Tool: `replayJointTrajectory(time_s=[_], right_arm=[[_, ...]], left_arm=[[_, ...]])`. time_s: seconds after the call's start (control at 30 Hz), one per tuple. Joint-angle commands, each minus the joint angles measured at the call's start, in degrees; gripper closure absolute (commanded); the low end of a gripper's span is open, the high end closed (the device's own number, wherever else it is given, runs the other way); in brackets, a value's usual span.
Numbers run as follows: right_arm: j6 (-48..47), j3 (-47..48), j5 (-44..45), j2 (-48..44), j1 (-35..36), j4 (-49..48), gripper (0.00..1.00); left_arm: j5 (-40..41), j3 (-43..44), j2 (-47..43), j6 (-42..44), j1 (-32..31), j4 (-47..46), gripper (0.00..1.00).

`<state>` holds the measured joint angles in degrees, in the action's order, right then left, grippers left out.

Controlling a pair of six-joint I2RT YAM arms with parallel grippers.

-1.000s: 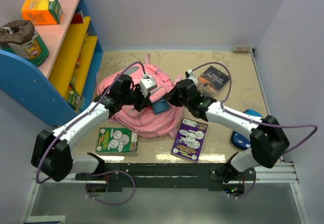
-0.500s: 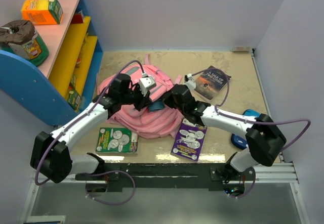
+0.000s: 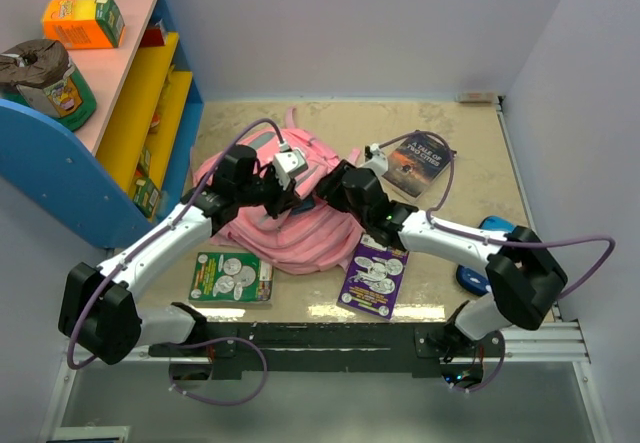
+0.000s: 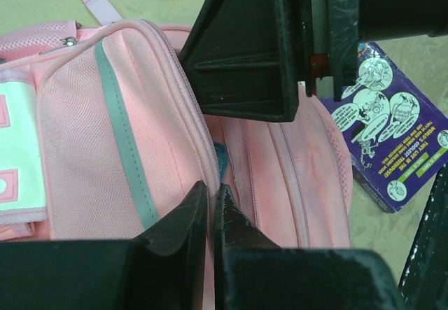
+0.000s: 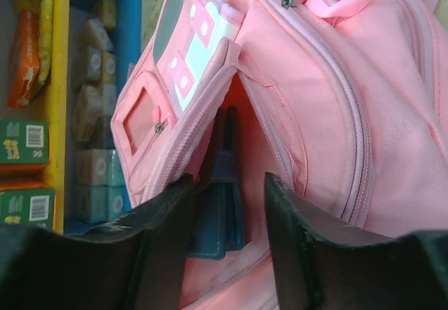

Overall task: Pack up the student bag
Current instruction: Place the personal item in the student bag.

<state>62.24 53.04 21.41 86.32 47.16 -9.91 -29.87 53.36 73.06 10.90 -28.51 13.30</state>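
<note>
The student bag [image 3: 285, 231] is a pink backpack that lies flat mid-table. My left gripper [image 4: 211, 189] is shut on the pink edge of its opening and holds the opening apart. My right gripper [image 5: 229, 180] hangs open right at that opening, its fingers apart around a dark teal wallet-like item [image 5: 222, 219] that sits inside the bag [image 5: 329, 107]. Nothing is pinched between the right fingers. In the top view the two grippers meet over the bag, left gripper [image 3: 288, 189] beside right gripper [image 3: 322, 195]. The teal item is partly hidden there.
A purple booklet [image 3: 375, 275] lies right of the bag, a green booklet [image 3: 232, 276] in front of it, and a dark book [image 3: 420, 160] at the back right. A blue pouch [image 3: 478, 263] sits behind the right arm. A blue and yellow shelf [image 3: 130, 113] with boxes stands on the left.
My right gripper carried the teal item leftward into the bag's opening and then opened, letting it go. The left gripper kept its hold on the bag's edge.
</note>
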Motion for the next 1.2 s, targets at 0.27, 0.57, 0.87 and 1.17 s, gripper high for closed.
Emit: replayJointTrajectory(time_s=[0.27, 0.57, 0.87, 1.17], right_arm=[[-15.6, -10.0, -11.1, -18.4, 0.5, -6.7, 1.0], [-24.9, -11.3, -7.1, -21.1, 12.4, -1.0, 0.54], [-28.1, -3.9, 13.8, -9.3, 25.7, 2.6, 0.4], [-27.6, 5.2, 22.8, 2.6, 26.6, 9.0, 0.41]], left_arm=[[-6.1, 0.7, -1.1, -0.8, -1.1, -2.0, 1.0], [-6.4, 6.5, 6.3, -3.7, -1.1, -3.0, 0.98], [-3.9, 8.1, 8.3, -7.2, -1.5, -4.4, 0.96], [-3.9, 6.2, 6.7, -7.1, -2.0, -5.3, 0.87]])
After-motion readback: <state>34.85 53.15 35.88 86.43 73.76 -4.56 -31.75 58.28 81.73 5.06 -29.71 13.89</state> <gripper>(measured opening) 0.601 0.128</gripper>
